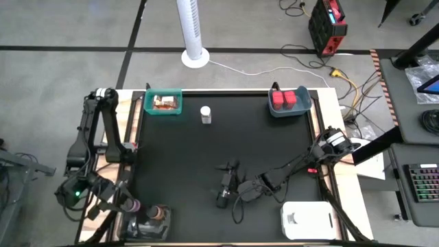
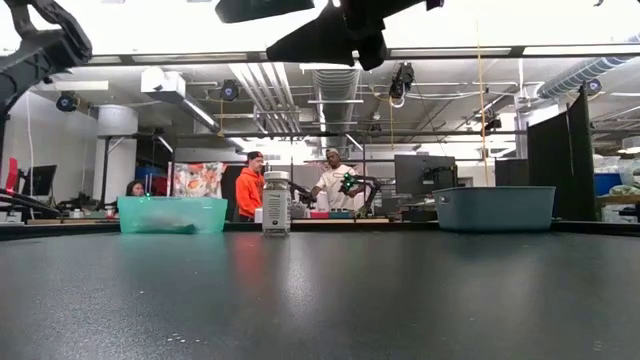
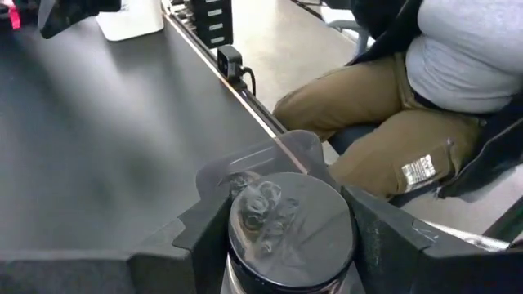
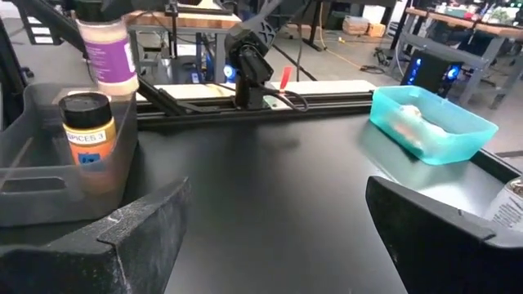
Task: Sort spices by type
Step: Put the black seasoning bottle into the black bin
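**Jar held at the clear tray, ready to go in**

The table (image 1: 206, 158) was mostly sorted. The clear tray (image 4: 33, 204) sat at its near left corner and serves as the reference point here.

The left gripper (image 3: 286, 245) hung over that tray's edge. Its fingers were clamped on the purple jar (image 4: 108, 51), which was raised clear of the tray floor. The right gripper (image 1: 225, 193) waited well to the right of the tray over bare table, with its jaws spread and nothing between them.

The teal bin (image 1: 147, 103) stood straight across the table from the tray and held the packets (image 1: 164, 103). The blue-grey bin (image 1: 306, 103) stood in the corner diagonally opposite the tray and held the red boxes (image 1: 288, 99). The white tray (image 1: 306, 218) lay far to the right along the same edge as the clear tray.

A lone bottle (image 1: 205, 114) stood upright on the table, far from the clear tray and just beside the teal bin. Inside the clear tray an amber jar (image 4: 87, 131) stood upright.

The step in hand looked like placing the purple jar beside the amber one. That would call for lowering it into a free spot without knocking the amber jar, then letting go. The bottle appeared to be what remained.
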Tool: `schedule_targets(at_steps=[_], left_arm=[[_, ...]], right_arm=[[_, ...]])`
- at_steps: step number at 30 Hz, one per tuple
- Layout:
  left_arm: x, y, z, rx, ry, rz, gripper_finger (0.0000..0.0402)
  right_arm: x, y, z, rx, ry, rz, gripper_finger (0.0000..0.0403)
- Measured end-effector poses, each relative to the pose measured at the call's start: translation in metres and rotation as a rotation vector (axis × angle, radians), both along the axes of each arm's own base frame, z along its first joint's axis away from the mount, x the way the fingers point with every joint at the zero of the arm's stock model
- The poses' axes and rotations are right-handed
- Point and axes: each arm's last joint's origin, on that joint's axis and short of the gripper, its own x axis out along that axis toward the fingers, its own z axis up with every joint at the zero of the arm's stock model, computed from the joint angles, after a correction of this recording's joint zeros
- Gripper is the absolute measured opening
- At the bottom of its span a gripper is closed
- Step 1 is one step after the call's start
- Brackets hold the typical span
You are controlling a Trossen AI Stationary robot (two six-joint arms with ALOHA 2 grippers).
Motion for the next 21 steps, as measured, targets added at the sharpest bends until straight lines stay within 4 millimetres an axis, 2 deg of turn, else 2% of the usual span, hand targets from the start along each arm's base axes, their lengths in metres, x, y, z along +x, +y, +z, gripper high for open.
schedule_targets(at_steps=[5,14,21], left_arm=[[0.001,0.009,-0.011,-0.003,-0.022,-0.012,0.0187],[0.001,0.002,-0.028,-0.05,-0.063,-0.034,0.0187],[0.003,0.009,-0.035,-0.044,-0.118,0.054,0.0187]], right_arm=[[0.0,0.0,0.0,0.013,-0.004,-0.003,0.0358],[0.001,-0.002,0.0,0.014,-0.005,-0.009,0.0358],[0.002,-0.005,0.0,0.013,-0.004,-0.015,0.0358]])
